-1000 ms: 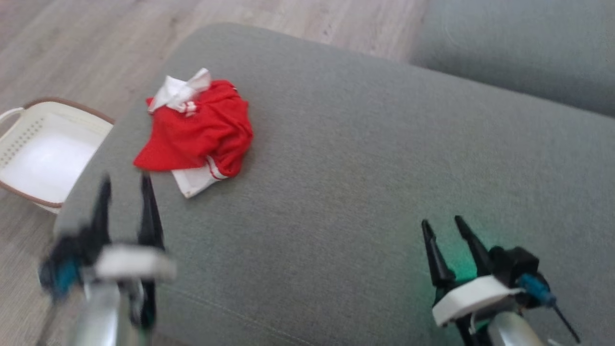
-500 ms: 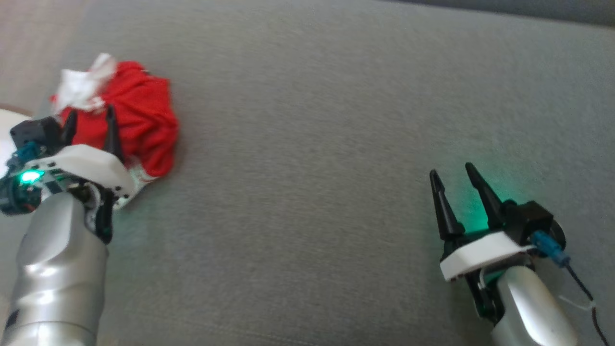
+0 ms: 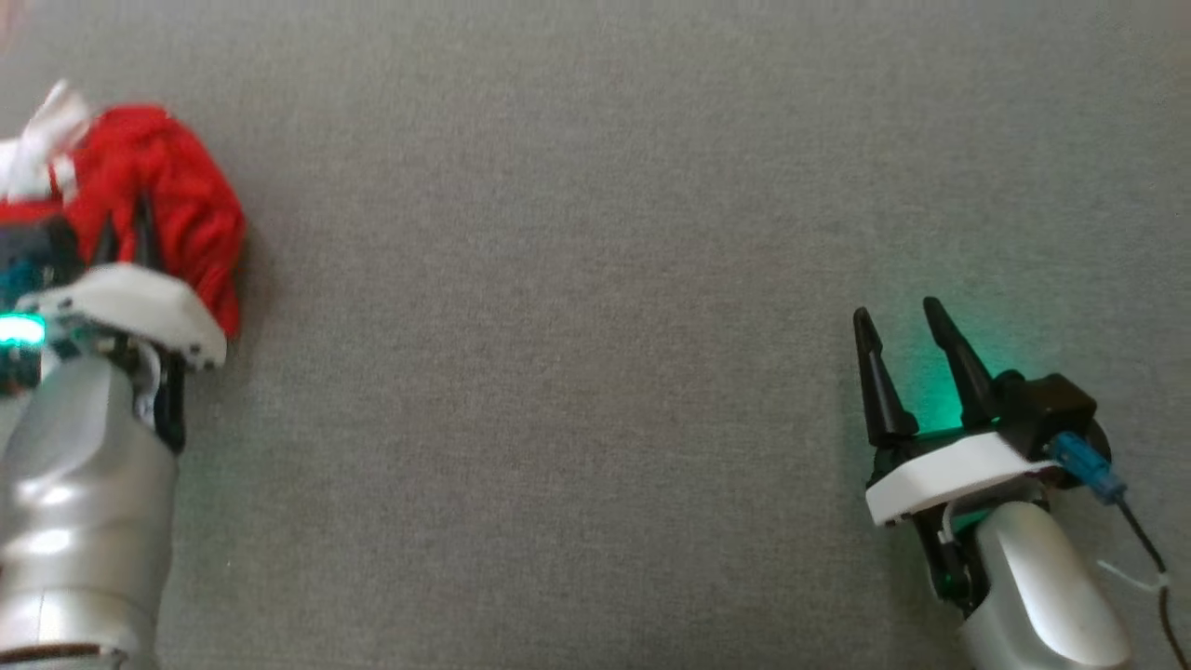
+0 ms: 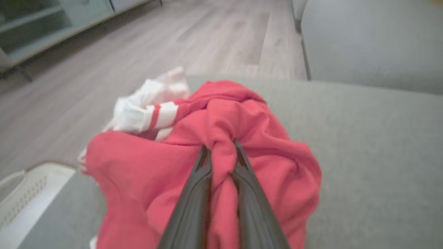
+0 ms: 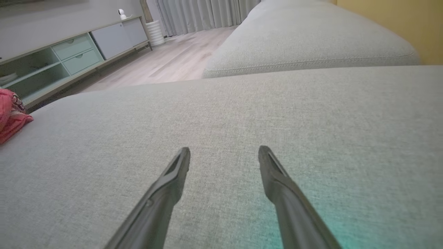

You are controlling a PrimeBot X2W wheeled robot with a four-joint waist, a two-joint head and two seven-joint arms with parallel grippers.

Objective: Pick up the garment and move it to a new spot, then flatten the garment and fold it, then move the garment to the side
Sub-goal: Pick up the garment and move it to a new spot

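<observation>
On my head feed the garment (image 3: 158, 177) sits at the far left of the grey sofa cushion (image 3: 595, 279). It is a crumpled red heap with a white, red-striped band poking out on its far-left side. My left end effector (image 3: 124, 228) is pushed into the near side of the heap, and the left wrist feed makes the grip plain. The two dark fingers (image 4: 193, 193) are drawn in narrow on a bunched ridge of red cloth, which stands pinched between them from the tips downward. The rest of the cloth spreads out to either side of the fingers, and I cannot tell whether any of it is off the cushion.

In that same feed a white perforated basket (image 4: 20, 204) shows at the lower left, past the cushion's edge. Pale wooden floor (image 4: 173, 41) lies beyond the garment.

My right end effector (image 3: 895, 314) is at the lower right of the head feed, well apart from the garment, over bare cushion. Its fingers are spread wide with nothing between them (a green glow falls on the fabric just beside it). I cannot tell whether the tips touch the cushion. Its wrist feed catches a corner of the red cloth at the left edge, a second cushion (image 5: 311, 34) farther off, and a low cabinet (image 5: 69, 52) across the floor.
</observation>
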